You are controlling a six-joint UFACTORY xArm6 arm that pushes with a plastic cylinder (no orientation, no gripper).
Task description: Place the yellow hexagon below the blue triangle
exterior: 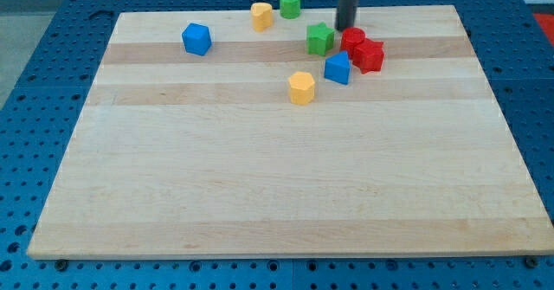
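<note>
yellow hexagon (301, 87) sits just down and to the view's left of the blue triangle (338, 67), nearly touching it. my tip (345, 29), a bare rod with nothing to grip, stands toward the view's top, beyond the green star (319, 38), so i'd come round to the hexagon's left.

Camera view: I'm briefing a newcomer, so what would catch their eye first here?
A tight cluster near the view's top: green star, two red blocks and blue triangle, with my tip just above them. The yellow hexagon sits lower left of the triangle. A blue cube lies alone at upper left.
</note>
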